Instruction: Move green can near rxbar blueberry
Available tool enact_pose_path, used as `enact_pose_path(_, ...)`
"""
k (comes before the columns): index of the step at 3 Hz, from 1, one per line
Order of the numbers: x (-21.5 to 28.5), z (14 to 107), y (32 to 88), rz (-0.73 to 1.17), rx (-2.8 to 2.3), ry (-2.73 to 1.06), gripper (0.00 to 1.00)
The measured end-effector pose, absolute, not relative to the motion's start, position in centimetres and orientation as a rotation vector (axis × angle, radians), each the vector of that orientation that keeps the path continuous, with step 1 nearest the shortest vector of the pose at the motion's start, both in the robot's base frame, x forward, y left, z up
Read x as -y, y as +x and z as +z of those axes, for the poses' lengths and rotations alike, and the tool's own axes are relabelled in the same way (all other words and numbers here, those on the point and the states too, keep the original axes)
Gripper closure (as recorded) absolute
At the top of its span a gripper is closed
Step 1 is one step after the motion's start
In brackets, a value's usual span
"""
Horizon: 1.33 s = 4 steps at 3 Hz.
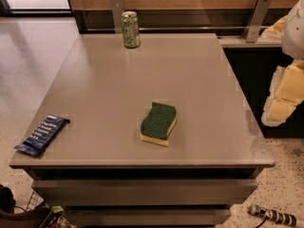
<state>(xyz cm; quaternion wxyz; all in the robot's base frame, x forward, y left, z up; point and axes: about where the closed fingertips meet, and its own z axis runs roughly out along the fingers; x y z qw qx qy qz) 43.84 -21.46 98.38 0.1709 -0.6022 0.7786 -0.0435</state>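
Note:
The green can (130, 29) stands upright at the far edge of the grey table (199, 80), left of centre. The rxbar blueberry (42, 134), a dark blue wrapper with white text, lies at the table's front left corner and partly overhangs the left edge. My gripper (281, 99) shows as a pale cream shape at the right edge of the view, off the table's right side. It is far from both the can and the bar and holds nothing that I can see.
A green-topped yellow sponge (158, 123) lies on the table in front of centre, to the right of both can and bar. Two metal brackets (256, 18) and a wooden wall stand behind the table. A cable and clutter lie on the floor in front.

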Motion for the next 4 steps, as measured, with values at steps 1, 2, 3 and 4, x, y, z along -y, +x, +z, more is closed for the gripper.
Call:
enact_pose_path(1,21.5,98.4,43.8,-0.124,-2.211,-1.71,0.0)
enact_pose_path(2,21.6,98.7,44.0,-0.125,-2.204,-1.681,0.0)
enact_pose_path(3,23.1,100.1,48.2,-0.111,-2.122,-1.504,0.0)
enact_pose_path(4,23.1,102.2,55.8,-0.045,-1.947,-1.279,0.0)
